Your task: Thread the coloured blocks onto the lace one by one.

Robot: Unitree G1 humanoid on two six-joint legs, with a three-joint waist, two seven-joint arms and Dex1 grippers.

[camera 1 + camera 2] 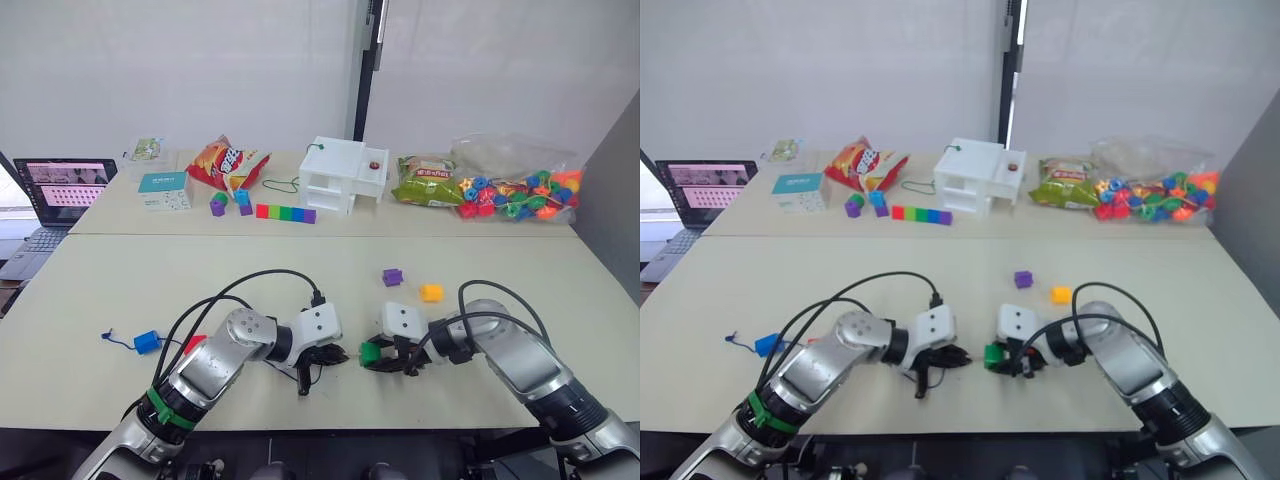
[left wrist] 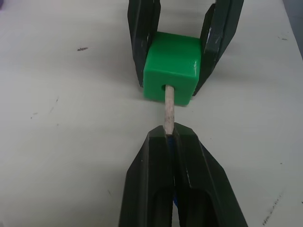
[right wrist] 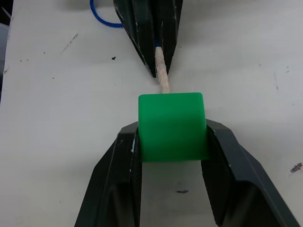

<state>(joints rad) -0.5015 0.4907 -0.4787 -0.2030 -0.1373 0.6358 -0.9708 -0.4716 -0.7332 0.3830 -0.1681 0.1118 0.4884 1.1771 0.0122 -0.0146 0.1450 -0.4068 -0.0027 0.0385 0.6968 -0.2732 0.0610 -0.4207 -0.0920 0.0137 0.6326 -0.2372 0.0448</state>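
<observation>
Stiff pale tip (image 2: 168, 109) of thin dark-blue lace pinched in left gripper (image 2: 173, 138), just entering small green plastic cube (image 2: 171, 69) clamped by right gripper (image 3: 172, 137) near table's front edge; slight misalignment likely jams or bends tip.

Both arms are rounded silver-grey metal with black joints and loose black cables looping along them. The left arm carries a green band near the elbow. Each wrist ends in a white boxy block. The left claw (image 2: 173, 137) and right claw (image 3: 171, 137) have glossy black tapered fingers.
</observation>
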